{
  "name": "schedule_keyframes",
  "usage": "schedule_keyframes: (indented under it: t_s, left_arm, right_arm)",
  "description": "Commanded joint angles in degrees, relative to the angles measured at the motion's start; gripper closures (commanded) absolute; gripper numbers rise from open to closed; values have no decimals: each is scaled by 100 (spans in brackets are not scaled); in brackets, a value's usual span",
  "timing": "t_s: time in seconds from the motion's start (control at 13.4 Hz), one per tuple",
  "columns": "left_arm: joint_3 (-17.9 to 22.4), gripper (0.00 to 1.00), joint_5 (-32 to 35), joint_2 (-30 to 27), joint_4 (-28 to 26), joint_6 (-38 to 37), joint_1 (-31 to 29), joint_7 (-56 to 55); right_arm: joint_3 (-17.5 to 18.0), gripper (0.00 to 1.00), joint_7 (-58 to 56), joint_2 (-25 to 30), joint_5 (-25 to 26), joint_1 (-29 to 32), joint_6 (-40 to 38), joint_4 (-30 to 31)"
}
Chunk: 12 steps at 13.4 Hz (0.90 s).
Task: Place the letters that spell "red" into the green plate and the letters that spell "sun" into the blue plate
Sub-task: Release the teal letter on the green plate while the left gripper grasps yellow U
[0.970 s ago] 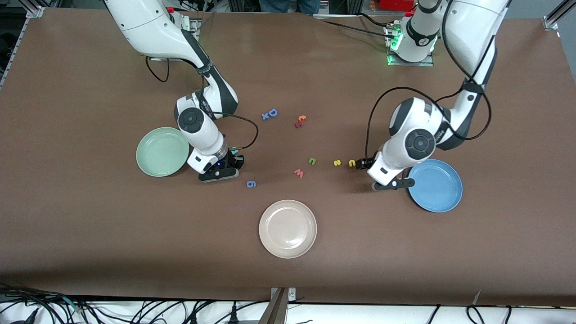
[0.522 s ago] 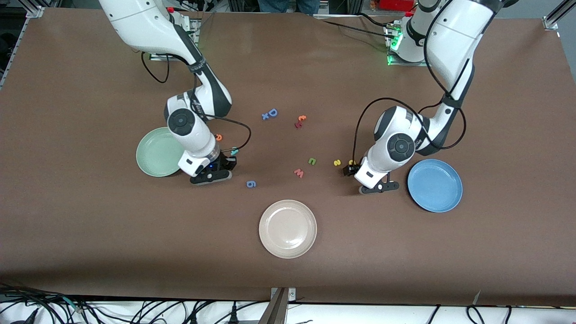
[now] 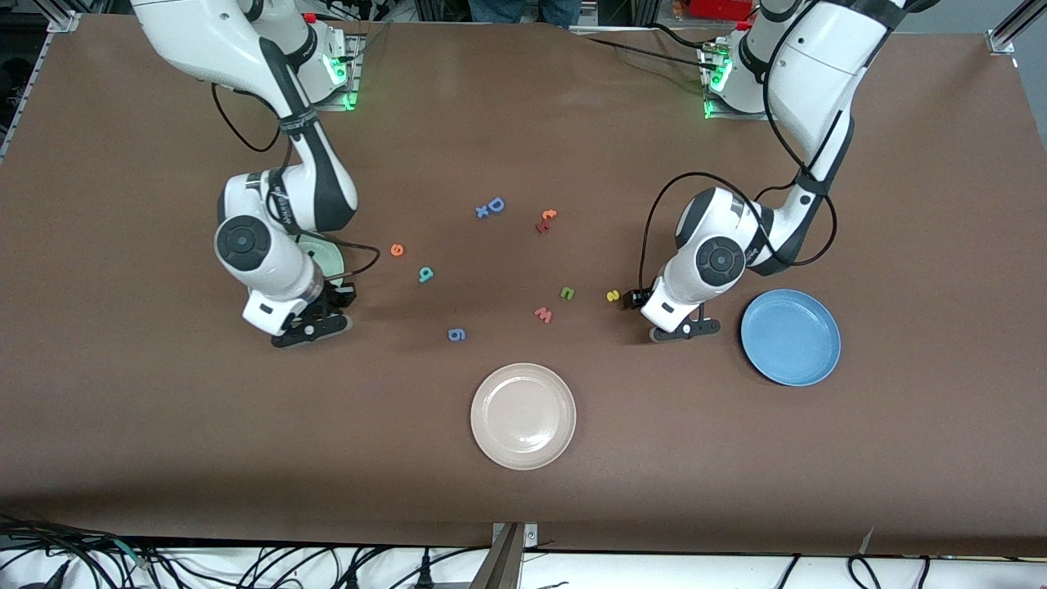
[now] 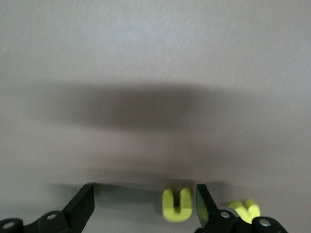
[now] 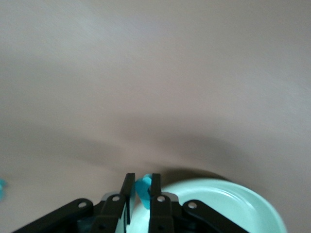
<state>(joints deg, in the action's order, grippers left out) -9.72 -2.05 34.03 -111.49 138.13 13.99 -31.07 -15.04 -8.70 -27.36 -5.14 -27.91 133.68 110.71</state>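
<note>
Here the right gripper (image 5: pixel 141 191) jaws clamp a teal letter (image 5: pixel 143 190); left gripper (image 4: pixel 146 206) jaws gape around the yellow arch (image 4: pixel 177 204)

my work table (image 3: pixel 164 425) lies under a plain brown cover, evenly lit from above. aluminium framing (image 3: pixel 1006 33) stands at its corners, and a tangle of black cables (image 3: pixel 270 564) runs over the white strip along its near edge.
</note>
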Motion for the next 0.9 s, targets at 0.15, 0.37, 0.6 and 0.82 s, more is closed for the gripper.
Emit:
schedule_keyframes:
  t_s: [0.15, 0.37, 0.6, 0.82]
  left_arm:
    - [32, 10, -129, -283, -426, 161, 94, -48]
    - [32, 11, -138, -213, -365, 213, 121, -127]
    - [23, 22, -138, -81, -356, 600, 200, -224]
    - [23, 39, -112, -72, -347, 609, 200, -207]
  right_arm:
    - [-412, 100, -474, 450, -40, -4, -105, 968]
    - [-500, 100, -484, 469, -49, 13, 105, 1330]
    - [-500, 92, -484, 433, -49, 66, 123, 1340]
    - [-500, 34, -396, 477, -57, 57, 71, 1287]
